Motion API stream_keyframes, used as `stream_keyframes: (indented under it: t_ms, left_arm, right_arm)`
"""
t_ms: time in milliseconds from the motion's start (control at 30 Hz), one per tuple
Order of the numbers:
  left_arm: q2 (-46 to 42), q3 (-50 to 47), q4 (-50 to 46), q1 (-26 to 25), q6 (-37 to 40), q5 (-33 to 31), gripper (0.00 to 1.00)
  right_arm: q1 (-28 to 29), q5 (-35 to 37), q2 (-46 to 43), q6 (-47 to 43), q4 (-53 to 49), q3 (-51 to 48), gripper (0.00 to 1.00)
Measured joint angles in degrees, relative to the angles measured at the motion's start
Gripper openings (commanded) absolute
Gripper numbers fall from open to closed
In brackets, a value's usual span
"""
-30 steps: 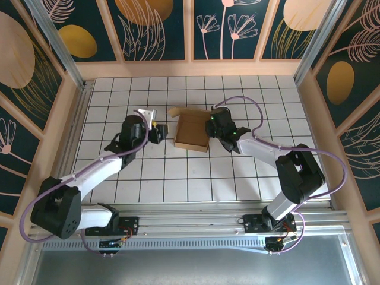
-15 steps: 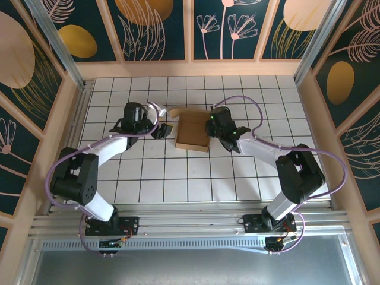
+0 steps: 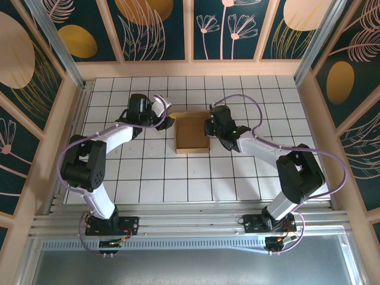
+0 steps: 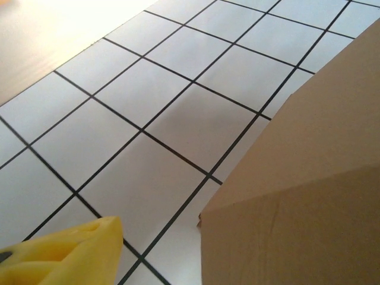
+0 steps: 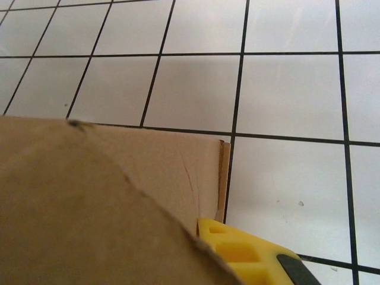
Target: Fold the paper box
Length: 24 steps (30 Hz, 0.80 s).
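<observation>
The paper box (image 3: 192,133) is a small brown squarish open box standing mid-table. My left gripper (image 3: 168,122) is at its back left corner; in the left wrist view one yellow finger (image 4: 62,256) sits far to the left, with a cardboard wall (image 4: 309,196) close on the right hiding the other finger. My right gripper (image 3: 209,126) is at the box's right wall. In the right wrist view its yellow finger (image 5: 249,255) presses against the cardboard (image 5: 89,202), which covers the other finger.
The floor is white tiles with black lines (image 3: 160,172). Wooden rails and patterned panels (image 3: 190,68) close off the back and both sides. Purple cables (image 3: 249,107) loop over the arms.
My left arm has swung back and to the right, from the box's left side to its back left corner. The flap that stuck out there no longer juts out. The right gripper stayed put.
</observation>
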Motion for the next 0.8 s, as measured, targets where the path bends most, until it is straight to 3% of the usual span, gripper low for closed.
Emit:
stream_keyframes:
  t_ms: [133, 467, 600, 800]
  left_arm:
    - [1.1, 0.1, -0.4, 0.0, -1.6, 1.0, 0.38]
    - [1.1, 0.1, -1.7, -1.0, -13.4, -2.0, 0.37]
    - [1.1, 0.2, -3.0, -2.5, -17.6, -3.2, 0.19]
    - [1.2, 3.7, -7.4, -4.8, -24.9, -6.4, 0.17]
  right_arm:
    - [0.0, 0.0, 0.0, 0.0, 0.0, 0.1, 0.1]
    - [1.1, 4.0, 0.1, 0.2, 0.0, 0.1, 0.1]
    - [1.3, 4.7, 0.2, 0.2, 0.0, 0.1, 0.1]
    - [1.3, 5.6, 0.3, 0.4, -0.2, 1.0, 0.1]
